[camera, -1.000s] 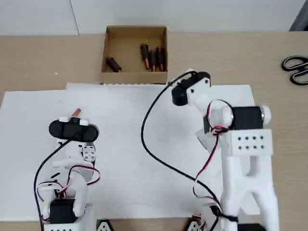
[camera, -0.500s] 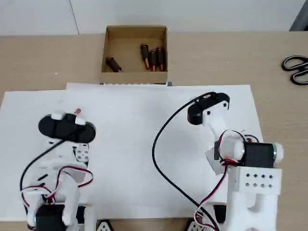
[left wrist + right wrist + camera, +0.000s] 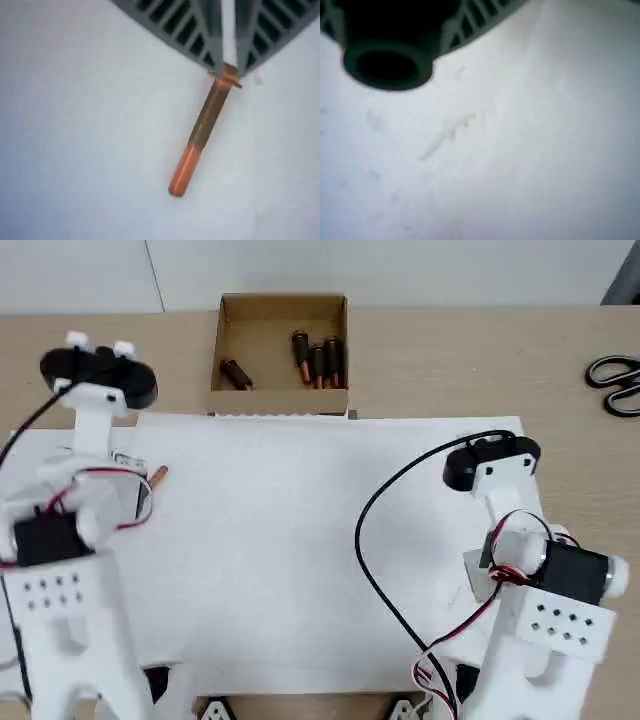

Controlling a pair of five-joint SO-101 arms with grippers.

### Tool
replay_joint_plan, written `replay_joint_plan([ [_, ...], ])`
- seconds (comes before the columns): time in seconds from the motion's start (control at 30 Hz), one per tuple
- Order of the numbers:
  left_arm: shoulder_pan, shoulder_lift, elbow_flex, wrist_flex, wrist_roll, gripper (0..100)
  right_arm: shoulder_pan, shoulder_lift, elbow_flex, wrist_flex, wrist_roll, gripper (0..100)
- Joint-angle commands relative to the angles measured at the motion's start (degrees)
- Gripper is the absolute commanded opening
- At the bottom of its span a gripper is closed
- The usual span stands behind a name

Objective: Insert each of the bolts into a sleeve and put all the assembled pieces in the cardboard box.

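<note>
My left gripper (image 3: pixel 227 67) is shut on the head of a copper bolt (image 3: pixel 202 132), whose shank lies on the white paper. In the high view that bolt (image 3: pixel 157 476) sticks out of the left gripper (image 3: pixel 138 478) at the sheet's left edge. In the right wrist view a dark hollow sleeve (image 3: pixel 387 65) sits between the grey fingers of my right gripper (image 3: pixel 387 30), open end showing, close above the paper. The right arm (image 3: pixel 490 462) stands at the sheet's right side. The cardboard box (image 3: pixel 283 400) at the back holds several assembled pieces (image 3: pixel 318 360).
A white paper sheet (image 3: pixel 300 540) covers the table's middle between the arms. Scissors (image 3: pixel 615 382) lie at the far right on the bare wood. A black cable (image 3: pixel 375 540) loops from the right arm across the sheet.
The left arm has risen and swung toward the far left while the bolt has stayed in place on the paper. The right arm has drawn back from the box's front edge to the sheet's right side.
</note>
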Motion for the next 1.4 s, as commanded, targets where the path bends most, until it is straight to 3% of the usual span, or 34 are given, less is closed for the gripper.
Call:
replay_joint_plan([
  [0.0,-0.7,11.52,-8.4,5.63,-4.92,1,1.8,-1.19,-0.18,0.75,-0.35,0.3],
  [0.33,-1.58,40.53,-25.36,15.21,-11.87,1,2.33,-1.19,-0.18,0.75,-0.62,0.3],
  [0.47,-3.08,48.0,-33.54,17.67,-14.42,6,2.33,-1.19,-0.18,0.75,-0.62,0.3],
  [0.63,-5.27,53.36,-38.9,17.67,-17.93,8,2.33,-1.19,-0.18,0.75,-0.7,0.3],
  [1.37,-5.45,63.47,-39.25,16.62,-29.36,11,2.24,-1.19,-0.09,0.66,-0.7,0.3],
])
